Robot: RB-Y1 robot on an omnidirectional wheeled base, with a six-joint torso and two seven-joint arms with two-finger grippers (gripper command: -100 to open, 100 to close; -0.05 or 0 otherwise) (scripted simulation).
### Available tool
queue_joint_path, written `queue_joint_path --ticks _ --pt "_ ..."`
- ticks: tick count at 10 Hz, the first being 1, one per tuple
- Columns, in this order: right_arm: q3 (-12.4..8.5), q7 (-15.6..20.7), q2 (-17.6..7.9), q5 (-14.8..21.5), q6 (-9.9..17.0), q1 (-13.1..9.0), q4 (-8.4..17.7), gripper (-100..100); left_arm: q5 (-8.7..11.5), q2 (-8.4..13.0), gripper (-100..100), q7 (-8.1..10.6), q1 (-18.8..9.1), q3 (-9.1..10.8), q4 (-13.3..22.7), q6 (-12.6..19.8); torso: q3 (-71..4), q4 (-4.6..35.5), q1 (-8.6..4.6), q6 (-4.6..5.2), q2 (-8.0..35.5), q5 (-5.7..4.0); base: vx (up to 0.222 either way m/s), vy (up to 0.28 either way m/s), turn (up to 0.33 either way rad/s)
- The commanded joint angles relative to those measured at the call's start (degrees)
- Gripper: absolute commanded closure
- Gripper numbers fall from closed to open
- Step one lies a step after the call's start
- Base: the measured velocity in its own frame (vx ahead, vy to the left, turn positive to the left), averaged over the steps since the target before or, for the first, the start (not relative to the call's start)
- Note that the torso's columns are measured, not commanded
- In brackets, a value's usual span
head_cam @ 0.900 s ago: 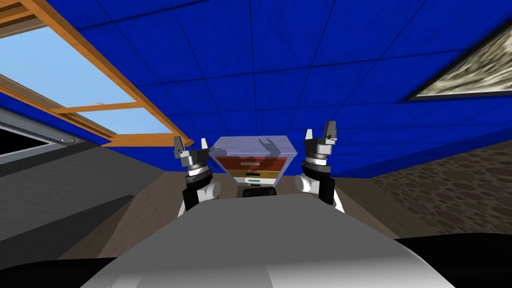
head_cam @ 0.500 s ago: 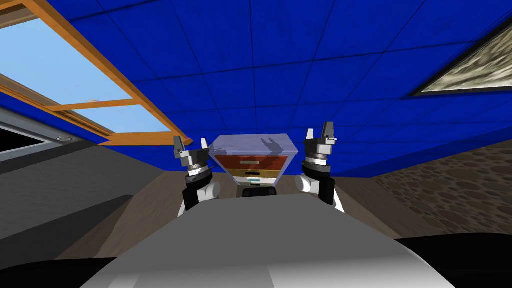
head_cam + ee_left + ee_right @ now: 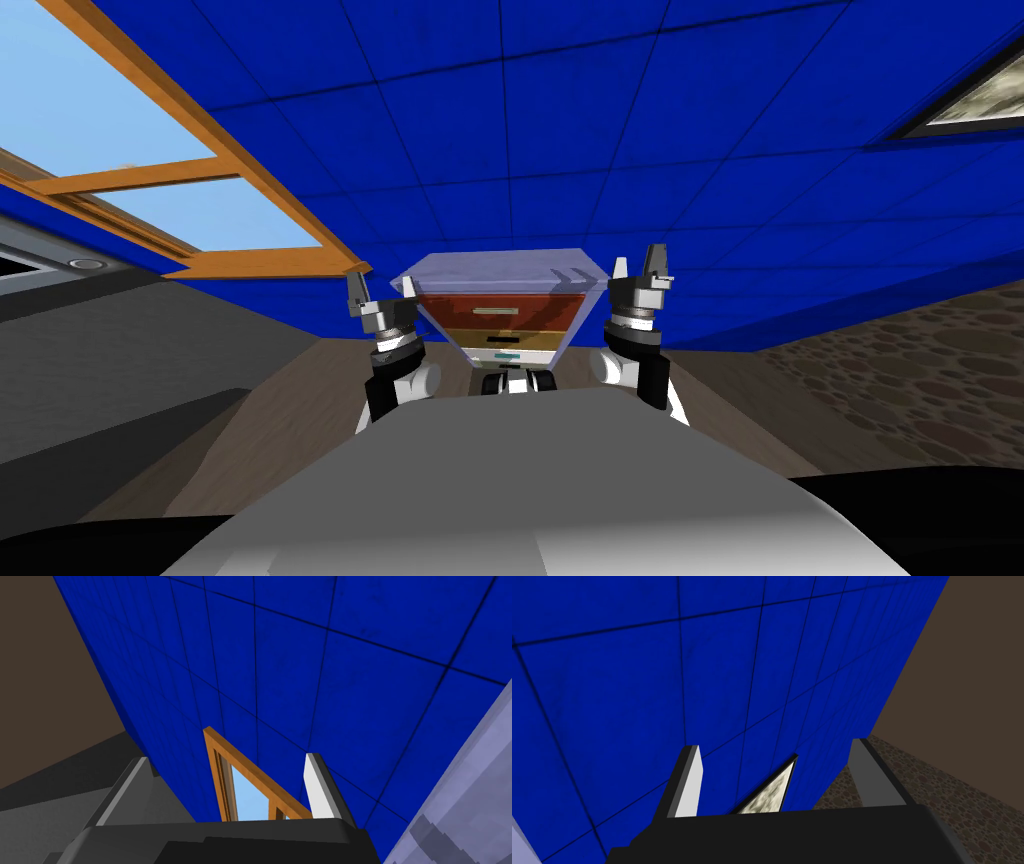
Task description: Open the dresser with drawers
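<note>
The dresser [image 3: 497,300] sits at 12 o'clock between the left gripper [image 3: 381,290] and right gripper [image 3: 638,265], both spread wide and empty, so a careless reach could miss the thin drawer handle [image 3: 495,311] and jab the front

The left arm [image 3: 390,385] is raised, its left gripper [image 3: 381,292] pointing up with fingers spread apart. The right arm [image 3: 640,368] mirrors it, well apart, right gripper [image 3: 639,270] upright, fingers likewise parted.
</note>
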Motion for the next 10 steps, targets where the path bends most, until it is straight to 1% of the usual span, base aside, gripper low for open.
queue_joint_path --ticks 1,2,3,4,7,10 --pt "0.0 0.0 0.0 0.0 0.0 0.0 0.0 0 -0.05 1.59 -100 0.04 0.01 -0.05 0.0 0.61 -8.46 4.23 0.0 0.0 4.23 0.0 -0.001 -0.004 -0.01" --pt "0.0 0.0 0.0 0.0 0.0 0.0 0.02 0 -0.1 2.59 -100 0.08 0.02 -0.1 0.01 1.19 -12.4 6.12 0.0 0.0 6.18 0.0 -0.011 -0.011 -0.018" --pt "0.0 0.0 0.0 0.0 0.01 0.0 0.03 0 -0.22 4.22 -100 0.19 0.03 -0.24 0.04 2.78 -13.5 6.69 -0.02 0.0 6.73 0.0 -0.024 -0.021 -0.032" --pt "0.0 0.0 0.0 0.0 0.01 0.0 0.03 0 -0.3 4.79 -100 0.25 0.04 -0.32 0.07 3.73 -13.75 6.86 -0.04 0.0 6.89 -0.01 -0.026 -0.026 -0.031" --pt "0.01 0.0 0.01 0.0 0.01 0.0 0.03 0 -0.55 5.81 -100 0.46 0.07 -0.58 0.18 6.86 -13.83 6.91 -0.01 0.0 6.91 0.0 -0.028 -0.027 -0.029" --pt "0.0 0.0 0.0 0.0 0.01 0.0 0.03 0 -0.81 5.94 -100 0.67 0.08 -0.85 0.33 10.07 -13.84 6.91 0.02 0.0 6.9 0.0 -0.026 -0.023 -0.03"
